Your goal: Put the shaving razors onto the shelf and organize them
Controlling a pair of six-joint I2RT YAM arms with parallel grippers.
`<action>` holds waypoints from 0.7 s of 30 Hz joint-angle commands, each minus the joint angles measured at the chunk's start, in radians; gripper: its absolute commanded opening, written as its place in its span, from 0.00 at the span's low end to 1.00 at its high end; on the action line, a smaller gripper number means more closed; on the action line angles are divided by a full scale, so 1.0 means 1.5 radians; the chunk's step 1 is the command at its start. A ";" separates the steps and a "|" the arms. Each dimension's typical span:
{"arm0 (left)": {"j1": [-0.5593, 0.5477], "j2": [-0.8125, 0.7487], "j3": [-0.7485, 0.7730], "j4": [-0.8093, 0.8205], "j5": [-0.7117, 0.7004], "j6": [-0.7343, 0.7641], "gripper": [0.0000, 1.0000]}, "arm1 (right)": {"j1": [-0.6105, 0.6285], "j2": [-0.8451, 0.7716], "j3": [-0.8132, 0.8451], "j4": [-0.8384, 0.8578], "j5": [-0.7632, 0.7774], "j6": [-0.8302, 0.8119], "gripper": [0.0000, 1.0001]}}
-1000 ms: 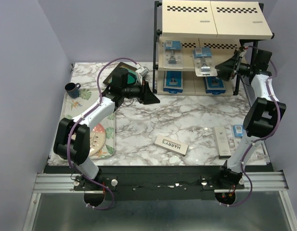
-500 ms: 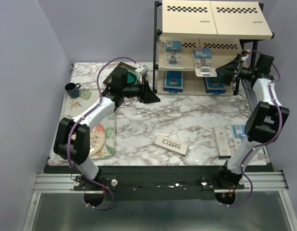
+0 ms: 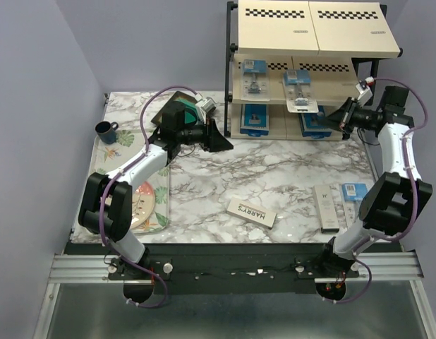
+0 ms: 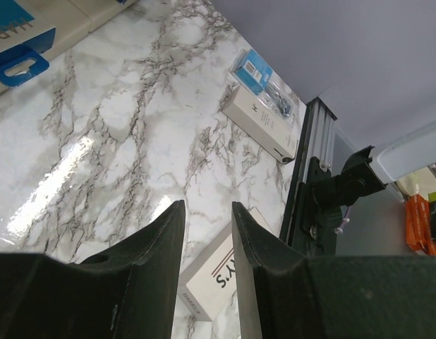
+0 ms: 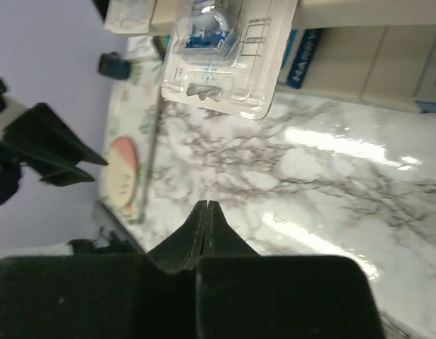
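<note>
The right gripper (image 3: 343,116) is seen closed with nothing held, in front of the right end of the shelf (image 3: 317,28). The left gripper (image 4: 207,206) is kept parted and empty, left of the shelf. A blister pack (image 5: 221,56) is seen overhanging the shelf's middle tier. A white HARRY'S box (image 3: 252,212) is seen on the table before the shelf.
</note>
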 commanded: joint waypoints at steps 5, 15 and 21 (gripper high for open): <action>0.010 -0.029 -0.022 0.031 -0.055 -0.002 0.41 | 0.159 -0.176 -0.067 0.057 0.463 -0.094 0.01; 0.020 -0.052 -0.041 0.031 -0.068 0.003 0.41 | 0.193 -0.076 0.031 -0.005 0.562 -0.058 0.01; 0.028 -0.061 -0.057 0.034 -0.071 0.002 0.41 | 0.196 -0.052 0.044 0.009 0.564 -0.052 0.01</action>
